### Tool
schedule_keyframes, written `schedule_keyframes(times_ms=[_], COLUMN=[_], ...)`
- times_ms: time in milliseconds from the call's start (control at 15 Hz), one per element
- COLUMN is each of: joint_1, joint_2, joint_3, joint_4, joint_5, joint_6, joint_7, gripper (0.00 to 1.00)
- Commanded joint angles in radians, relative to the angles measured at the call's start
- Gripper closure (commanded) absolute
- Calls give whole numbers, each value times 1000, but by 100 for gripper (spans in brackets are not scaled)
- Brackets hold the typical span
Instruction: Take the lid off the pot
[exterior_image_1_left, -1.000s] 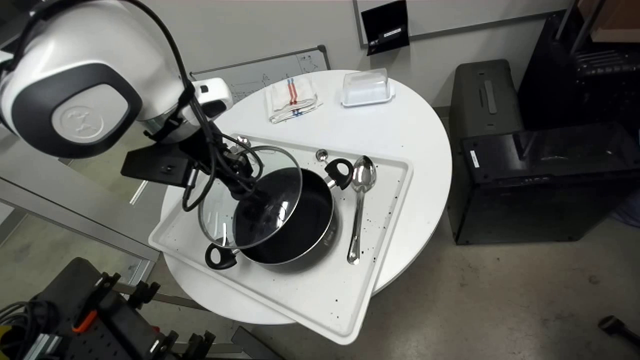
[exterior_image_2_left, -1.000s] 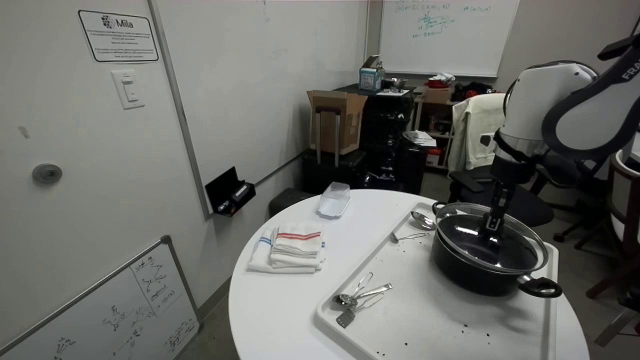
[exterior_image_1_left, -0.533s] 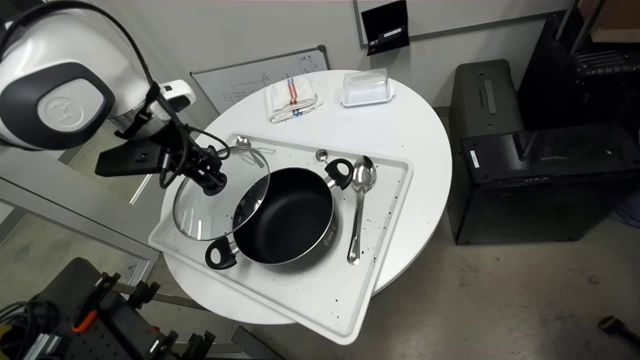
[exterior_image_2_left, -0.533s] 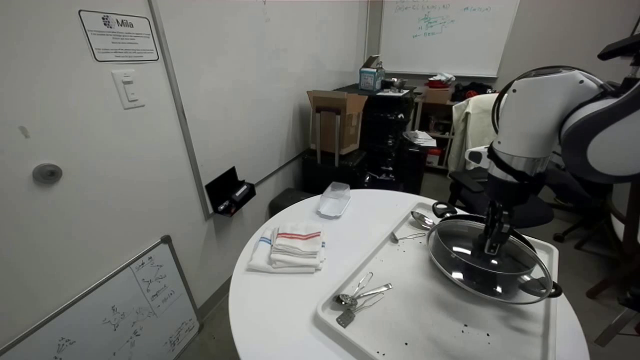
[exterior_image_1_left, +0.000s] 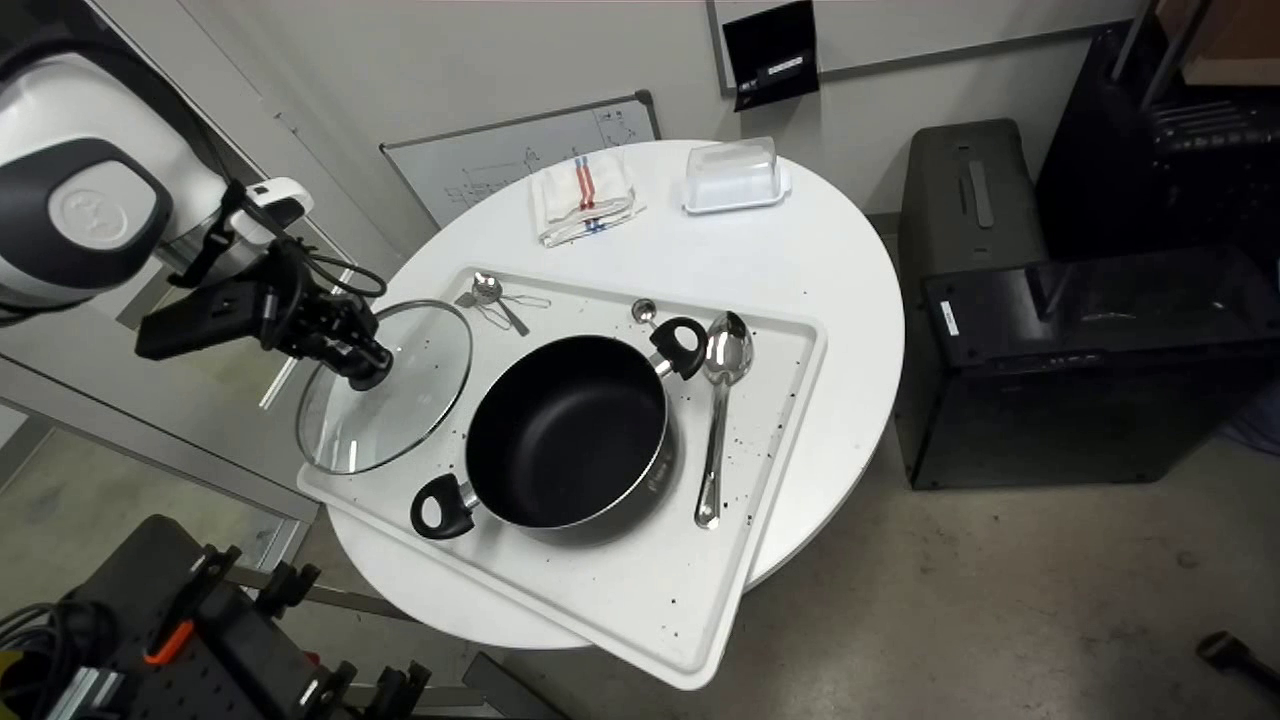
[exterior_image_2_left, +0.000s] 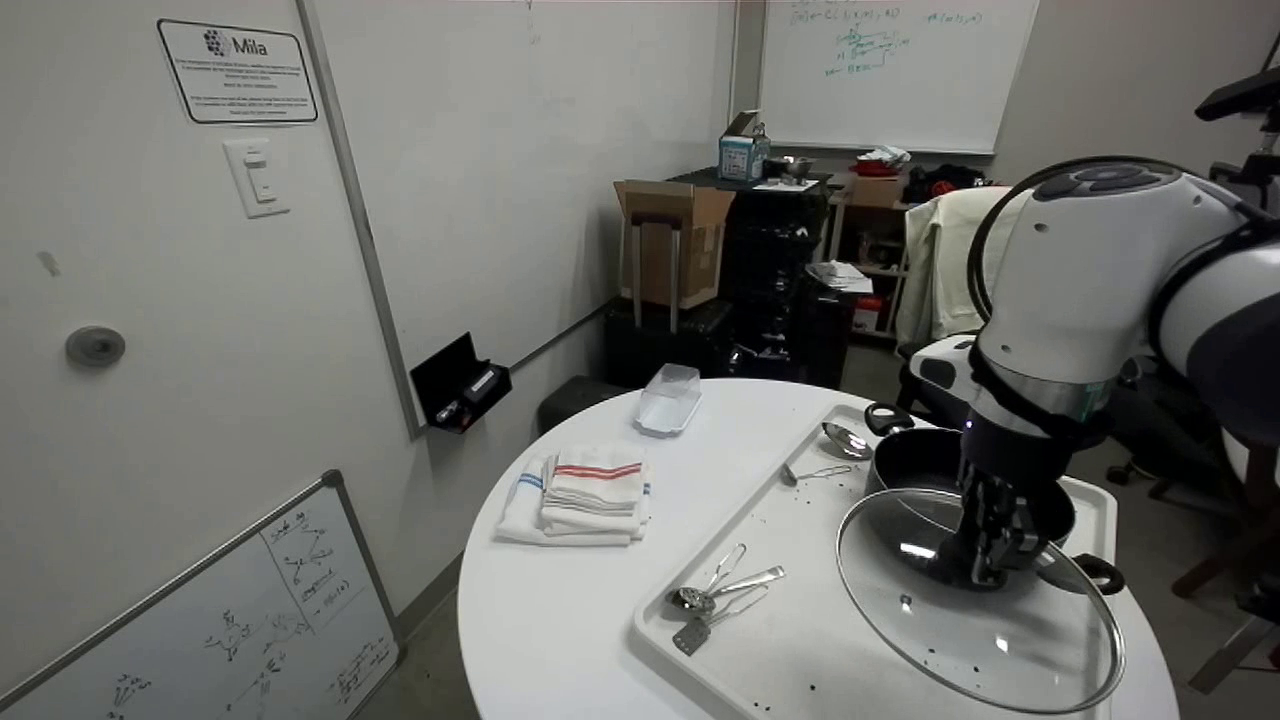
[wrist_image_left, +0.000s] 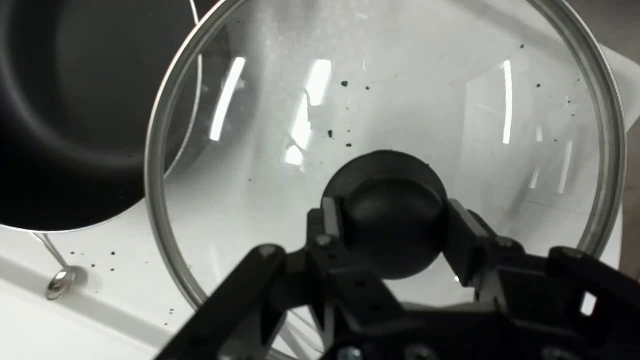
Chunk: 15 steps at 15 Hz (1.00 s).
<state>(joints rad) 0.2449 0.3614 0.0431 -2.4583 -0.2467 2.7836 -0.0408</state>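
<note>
"Gripper (wrist_image_left: 394, 220) first. Holding what?"

"Clamped on the round black knob (wrist_image_left: 390, 245) of the glass lid (exterior_image_1_left: 425, 385), with fingers (wrist_image_left: 467, 240) pressed to opposite sides, spread only as far as the knob allows."

"And the lid?"

"Off the pot (exterior_image_1_left: 567, 430), hanging near it over the white tray (exterior_image_1_left: 600, 590). Not touching the tray."

"Obstructions?"

"In an exterior view, lid, gripper and arm (exterior_image_2_left: 1100, 285) before part of the pot. Just beside a handle (exterior_image_1_left: 663, 342) of the pot, a large metal spoon (exterior_image_1_left: 718, 420); farther along the tray, a cluster of small metal utensils (exterior_image_1_left: 487, 288). On the round table (exterior_image_1_left: 860, 300) beyond the tray, folded towels (exterior_image_1_left: 585, 200) and a white dish (exterior_image_1_left: 735, 178) under a see-through cover."

"Writing, labels?"

"'Mila' on a wall sign (exterior_image_2_left: 240, 75), with smaller print beneath, unreadable. Also marker scrawl on a leaning whiteboard (exterior_image_2_left: 240, 630), too faint to make out, and a pale mark on the pot's side, too small to read."
</note>
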Motion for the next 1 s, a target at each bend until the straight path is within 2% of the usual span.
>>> schedule_keyframes(times_ms=[0,400,933], joint_1=[65,130,145], joint_2=[37,154,325], joint_3=[-7,-30,-63], joint_4=[30,88,220], joint_5=[-55,-81,-59], joint_6=[-6,25,46], joint_7=[77,126,117], gripper=[75,75,75])
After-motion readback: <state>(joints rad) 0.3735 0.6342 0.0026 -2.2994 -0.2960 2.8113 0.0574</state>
